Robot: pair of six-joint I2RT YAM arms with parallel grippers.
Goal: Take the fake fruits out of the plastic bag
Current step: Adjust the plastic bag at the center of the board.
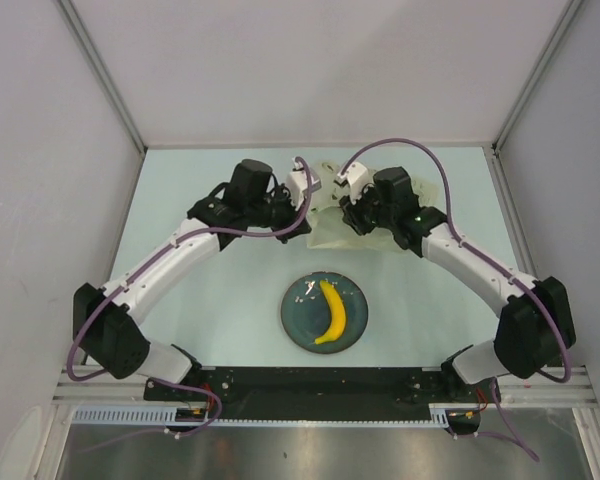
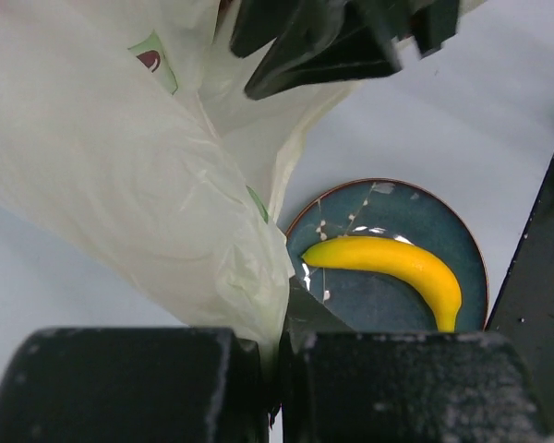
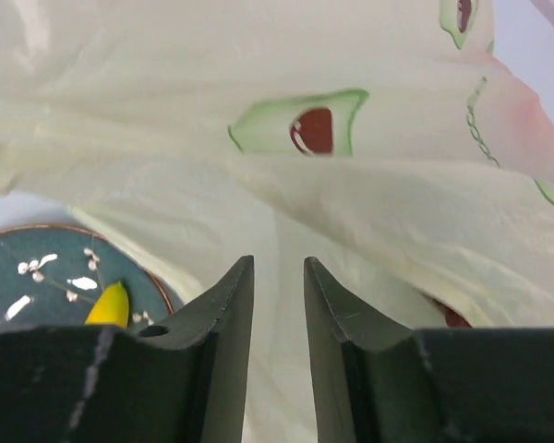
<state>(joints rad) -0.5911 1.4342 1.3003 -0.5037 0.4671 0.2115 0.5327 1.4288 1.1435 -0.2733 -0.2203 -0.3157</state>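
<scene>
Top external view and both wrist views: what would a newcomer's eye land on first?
The bright yellow banana stands out first, lying alone on the dark blue-green plate in the middle of the top view. Farther back, the crinkly pale plastic bag sits between the two grippers. The left gripper is shut on a fold of it, and the right gripper faces it with jaws narrowly apart.

top view: plastic bag (image 1: 327,228) mostly covered by the arms (image 1: 250,195), contents unreadable | left wrist: plate (image 2: 388,300) lower rim and banana (image 2: 388,260) tip hidden behind left end effector (image 2: 277,369); bag overruns the frame edges | right wrist: plate cut by left edge; dark red patch (image 3: 452,317) under the film, unidentifiable
</scene>
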